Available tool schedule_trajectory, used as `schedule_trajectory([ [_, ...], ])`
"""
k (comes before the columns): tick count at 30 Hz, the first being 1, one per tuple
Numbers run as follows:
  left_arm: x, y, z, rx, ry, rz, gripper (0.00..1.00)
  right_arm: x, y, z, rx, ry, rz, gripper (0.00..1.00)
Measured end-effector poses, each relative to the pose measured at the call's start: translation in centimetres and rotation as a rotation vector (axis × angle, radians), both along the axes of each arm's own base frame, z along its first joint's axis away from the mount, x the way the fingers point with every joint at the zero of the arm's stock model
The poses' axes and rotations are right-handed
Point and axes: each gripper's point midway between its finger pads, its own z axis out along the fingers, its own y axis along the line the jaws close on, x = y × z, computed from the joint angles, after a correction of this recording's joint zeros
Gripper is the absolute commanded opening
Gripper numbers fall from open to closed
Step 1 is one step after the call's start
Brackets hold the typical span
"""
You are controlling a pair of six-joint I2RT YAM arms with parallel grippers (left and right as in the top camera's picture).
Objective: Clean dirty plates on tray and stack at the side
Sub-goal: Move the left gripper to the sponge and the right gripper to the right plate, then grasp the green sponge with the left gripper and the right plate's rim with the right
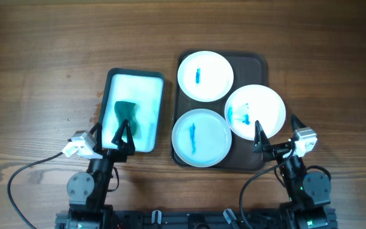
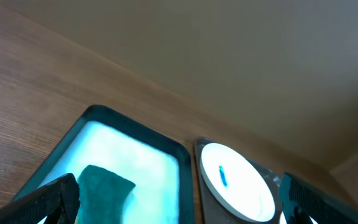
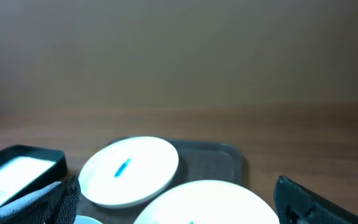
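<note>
Left gripper (image 1: 123,135) partly over sponge (image 1: 128,113)

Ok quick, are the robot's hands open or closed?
Left black two-finger gripper: open, holding nothing.
Right black two-finger gripper: open, holding nothing.

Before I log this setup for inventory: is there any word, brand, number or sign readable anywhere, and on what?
None can be read. The back plate, right plate and front plate carry only blue smears, not writing; the dark tray, the white tub, its green sponge and the table show no lettering.
</note>
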Motion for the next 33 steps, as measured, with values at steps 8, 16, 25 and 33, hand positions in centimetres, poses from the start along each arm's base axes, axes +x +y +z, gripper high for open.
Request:
schedule_trajectory([
  [8,-0.7,-1.7,4.4,-0.009,-0.089,-0.102,1.0,-2.1,3.6,6.2,0.048,-0.017,0.233,1.0],
  [16,0.2,-2.3,8.7,-0.001,0.471,-0.128,1.0,1.0,4.8,11.2,0.039,0.609,0.247,1.0],
  [25,3.4,-2.2,0.4,0.047,1.061,-0.117,0.69,2.5,6.7,3.3,0.07,1.097,0.302,0.63],
  [33,4.2,-1.1,-15.6,0.114,1.565,-0.06,0.04,1.9,7.3,2.3,0.102,1.172,0.295,0.63],
])
